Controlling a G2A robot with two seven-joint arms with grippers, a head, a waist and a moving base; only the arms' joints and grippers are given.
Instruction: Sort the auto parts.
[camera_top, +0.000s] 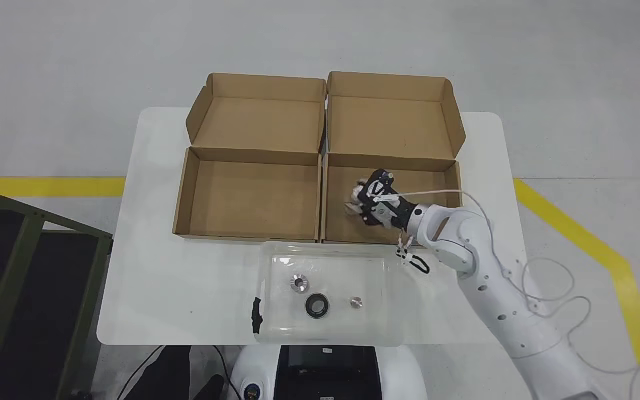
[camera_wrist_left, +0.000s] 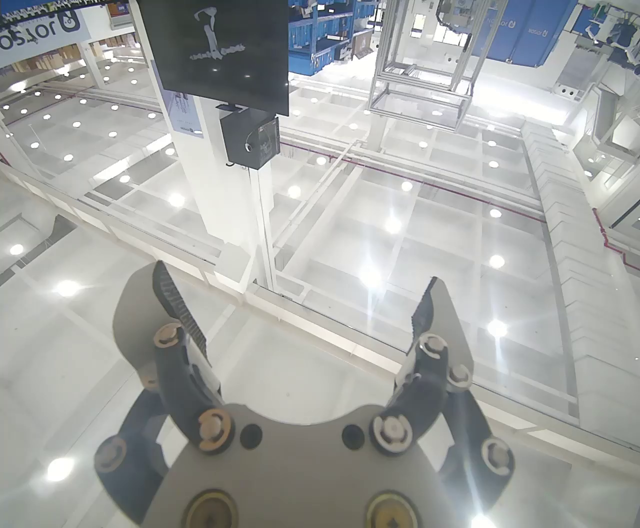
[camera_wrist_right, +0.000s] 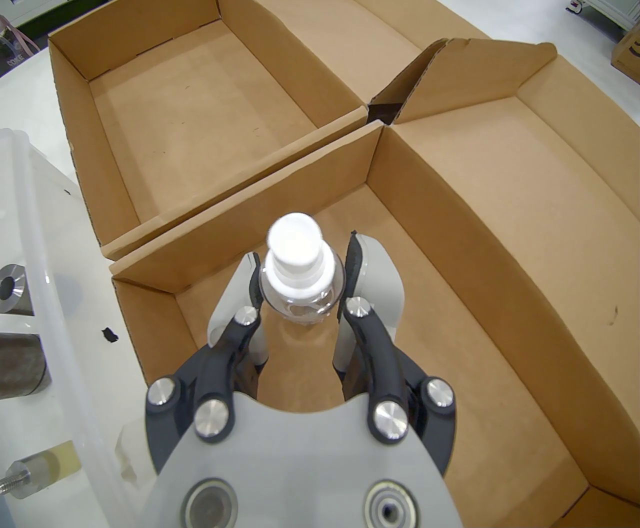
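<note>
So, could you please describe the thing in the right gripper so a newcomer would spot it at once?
On the white table, find the right box of the two cardboard ones; the right gripper hangs over it. It is letting go of a small clear bottle with a white cap, unlike the metal parts in the clear tray nearby.

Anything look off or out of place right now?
Yes: the right tool is letting go of a small clear bottle with a white cap, over the right box; it looks unlike the metal parts in the clear bin.
</note>
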